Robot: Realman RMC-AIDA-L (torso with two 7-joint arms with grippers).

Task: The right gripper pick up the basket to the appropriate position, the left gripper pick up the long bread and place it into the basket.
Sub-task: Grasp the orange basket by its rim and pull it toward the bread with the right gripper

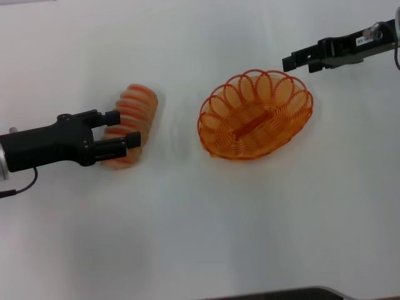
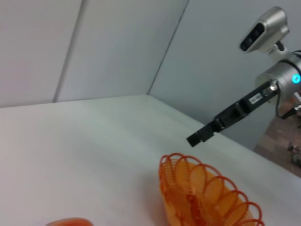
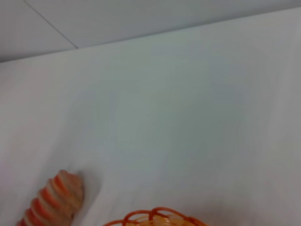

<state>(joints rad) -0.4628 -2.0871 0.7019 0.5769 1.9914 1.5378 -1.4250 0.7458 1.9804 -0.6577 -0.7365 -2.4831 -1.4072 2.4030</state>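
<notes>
Black fingers of the left pincer (image 1: 124,131) hover over the near end of the long bread (image 1: 132,119) on the white bench (image 1: 200,237), not visibly clamped, so it should lower and close squarely before lifting toward the basket (image 1: 255,115), lying mid-bench just beside the empty right pincer (image 1: 295,62), whose finger spacing I cannot tell.

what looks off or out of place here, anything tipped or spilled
Nothing stands out. The basket sits upright and empty on the table. The bread lies intact on the table, below the fingers of the left end effector. The right end effector hangs by the basket's rim.
</notes>
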